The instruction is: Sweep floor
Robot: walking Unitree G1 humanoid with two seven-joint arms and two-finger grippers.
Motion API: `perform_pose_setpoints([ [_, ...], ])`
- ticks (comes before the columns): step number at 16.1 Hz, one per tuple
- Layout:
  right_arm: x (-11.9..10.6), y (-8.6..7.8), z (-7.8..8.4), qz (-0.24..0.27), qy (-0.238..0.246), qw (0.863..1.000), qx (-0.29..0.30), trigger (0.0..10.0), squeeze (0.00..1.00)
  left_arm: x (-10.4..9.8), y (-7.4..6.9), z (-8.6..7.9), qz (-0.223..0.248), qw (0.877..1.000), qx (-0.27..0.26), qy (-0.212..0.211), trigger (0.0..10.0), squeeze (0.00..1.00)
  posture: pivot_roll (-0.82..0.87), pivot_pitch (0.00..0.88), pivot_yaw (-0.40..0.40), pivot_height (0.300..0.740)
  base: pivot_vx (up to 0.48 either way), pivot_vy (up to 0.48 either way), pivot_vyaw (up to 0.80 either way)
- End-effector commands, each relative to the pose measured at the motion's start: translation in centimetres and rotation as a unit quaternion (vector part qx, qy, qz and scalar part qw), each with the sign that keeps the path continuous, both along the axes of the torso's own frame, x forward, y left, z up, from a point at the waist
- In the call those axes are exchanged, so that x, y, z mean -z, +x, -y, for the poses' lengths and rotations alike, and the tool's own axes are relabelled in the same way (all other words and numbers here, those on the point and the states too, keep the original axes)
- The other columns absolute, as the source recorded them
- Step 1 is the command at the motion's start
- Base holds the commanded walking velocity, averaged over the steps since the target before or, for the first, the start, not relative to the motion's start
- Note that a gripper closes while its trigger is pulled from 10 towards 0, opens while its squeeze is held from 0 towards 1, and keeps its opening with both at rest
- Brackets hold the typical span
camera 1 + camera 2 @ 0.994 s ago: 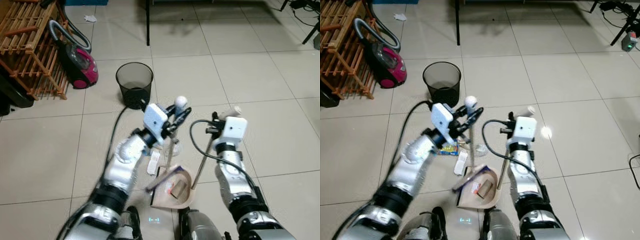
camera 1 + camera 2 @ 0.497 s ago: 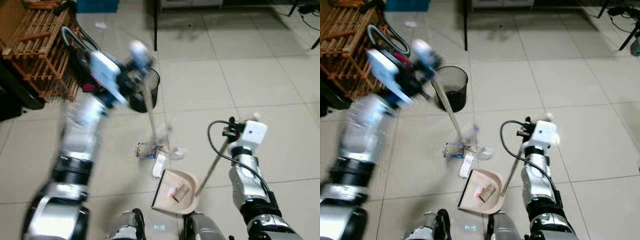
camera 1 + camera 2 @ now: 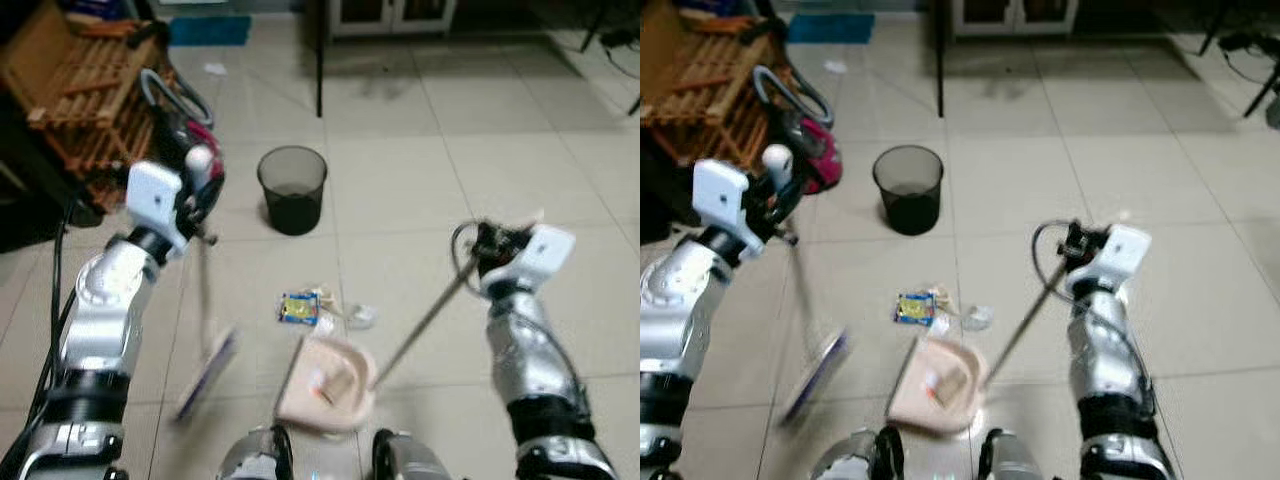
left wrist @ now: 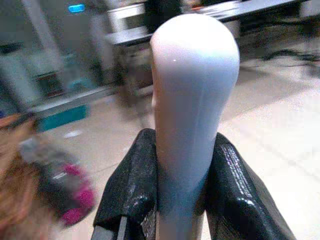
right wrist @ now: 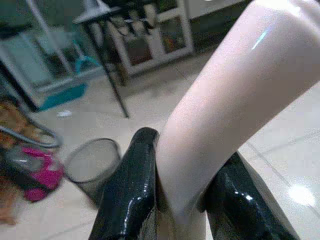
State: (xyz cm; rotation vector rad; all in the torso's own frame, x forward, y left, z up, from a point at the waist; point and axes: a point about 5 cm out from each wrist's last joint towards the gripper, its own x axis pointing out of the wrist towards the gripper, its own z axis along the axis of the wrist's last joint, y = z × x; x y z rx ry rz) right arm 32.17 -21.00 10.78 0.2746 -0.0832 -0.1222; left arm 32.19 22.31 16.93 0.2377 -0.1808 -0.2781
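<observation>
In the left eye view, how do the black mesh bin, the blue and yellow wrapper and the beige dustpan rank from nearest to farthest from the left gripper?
1. Black mesh bin, toward the robot's right of the left gripper.
2. Blue and yellow wrapper, on the tiles, nearer the robot.
3. Beige dustpan, near the robot's feet.

Tiled home room — vacuum cleaner (image 3: 190, 135), wooden rack (image 3: 85, 95), wastebasket (image 3: 292, 189).

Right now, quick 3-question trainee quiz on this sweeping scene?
1. True or false: the left end effector grips the broom.
2. Which tool does the right end effector hold? A) dustpan B) bin C) vacuum cleaner
3. Fill in: the litter lies on the floor between the dustpan and the ____.

Key: 1 true; 2 A; 3 bin.
</observation>
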Motion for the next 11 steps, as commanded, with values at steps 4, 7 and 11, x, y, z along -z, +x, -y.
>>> perform_pose_setpoints([
  [4, -7.3, 1.9, 0.9, 0.072, 0.012, 0.997, -0.021, 10.0, 0.0, 0.0, -0.7, -1.0, 0.021, 0.996, -0.08, -0.012, 10.0, 0.0, -0.07, 0.0, 0.028, 0.74, 0.0, 0.0, 0.0],
  [7, -12.0, 3.2, 0.7, 0.095, 0.009, 0.995, -0.005, 10.0, 0.0, 0.3, -0.8, 0.6, 0.032, 0.993, -0.112, 0.006, 10.0, 0.0, -0.05, 0.0, 0.027, 0.74, 0.0, 0.0, 0.0],
  [11, -15.1, 3.8, 0.0, 0.118, -0.012, 0.993, 0.001, 10.0, 0.0, 0.5, -0.8, 3.0, 0.039, 0.994, -0.099, -0.01, 10.0, 0.0, -0.04, 0.0, 0.03, 0.74, 0.202, 0.0, 0.0],
])
